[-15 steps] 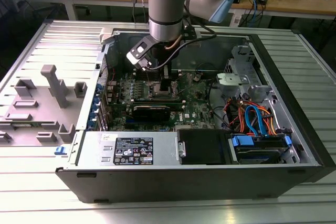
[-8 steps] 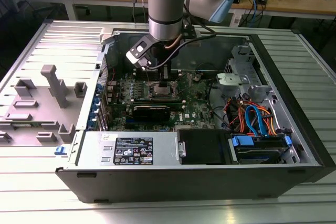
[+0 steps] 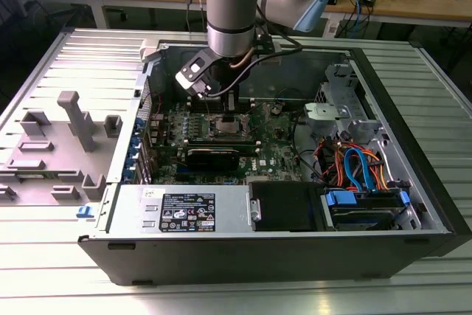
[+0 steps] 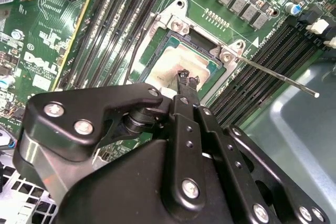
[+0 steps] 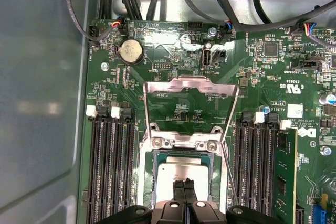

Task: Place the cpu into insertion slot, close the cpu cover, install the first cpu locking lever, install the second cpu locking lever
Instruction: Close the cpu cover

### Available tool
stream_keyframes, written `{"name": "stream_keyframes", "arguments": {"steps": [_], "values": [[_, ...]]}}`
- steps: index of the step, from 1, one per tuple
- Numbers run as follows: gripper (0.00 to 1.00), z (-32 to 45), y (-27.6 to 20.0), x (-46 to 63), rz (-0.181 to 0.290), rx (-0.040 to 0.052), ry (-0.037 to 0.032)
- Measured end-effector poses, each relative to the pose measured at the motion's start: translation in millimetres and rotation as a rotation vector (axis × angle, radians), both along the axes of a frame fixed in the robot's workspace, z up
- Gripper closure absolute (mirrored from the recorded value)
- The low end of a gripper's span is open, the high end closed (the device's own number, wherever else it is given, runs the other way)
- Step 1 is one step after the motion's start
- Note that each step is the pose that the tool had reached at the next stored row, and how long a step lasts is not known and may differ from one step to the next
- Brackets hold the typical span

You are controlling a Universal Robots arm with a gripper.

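Observation:
The cpu (image 5: 181, 173) lies flat in the insertion slot (image 5: 157, 182), its silver-grey top showing in both wrist views (image 4: 167, 60). The cpu cover (image 5: 191, 83) stands raised on its hinge beyond the slot, with the board visible through its window. My gripper (image 5: 184, 184) hovers right over the cpu with its black fingertips (image 4: 184, 77) together and nothing between them. One locking lever (image 4: 278, 77) sticks out free beside the slot, and a second thin lever (image 4: 137, 40) stands loose on the other side. In the exterior view my gripper (image 3: 221, 105) hangs above the slot (image 3: 225, 125).
Long black memory slots (image 5: 110, 171) flank the socket on both sides. Cables (image 3: 354, 167) and a drive bay fill the exterior view's right of the open case (image 3: 413, 145). A power supply (image 3: 184, 212) sits along the front. Grey fixtures (image 3: 74, 123) stand on the table at the left.

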State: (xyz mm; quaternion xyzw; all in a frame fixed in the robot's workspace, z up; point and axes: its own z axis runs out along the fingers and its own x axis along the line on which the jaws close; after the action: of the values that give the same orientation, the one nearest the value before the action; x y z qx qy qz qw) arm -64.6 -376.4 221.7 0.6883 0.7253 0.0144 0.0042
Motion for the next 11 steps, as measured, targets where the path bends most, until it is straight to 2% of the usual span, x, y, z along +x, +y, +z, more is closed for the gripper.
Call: {"name": "stream_keyframes", "arguments": {"steps": [9,11], "values": [[0.89,4.3,0.1,0.0,0.0,0.0001,-0.0001],[0.89,10.6,0.1,0.0,0.0,0.0001,-0.0002]]}}
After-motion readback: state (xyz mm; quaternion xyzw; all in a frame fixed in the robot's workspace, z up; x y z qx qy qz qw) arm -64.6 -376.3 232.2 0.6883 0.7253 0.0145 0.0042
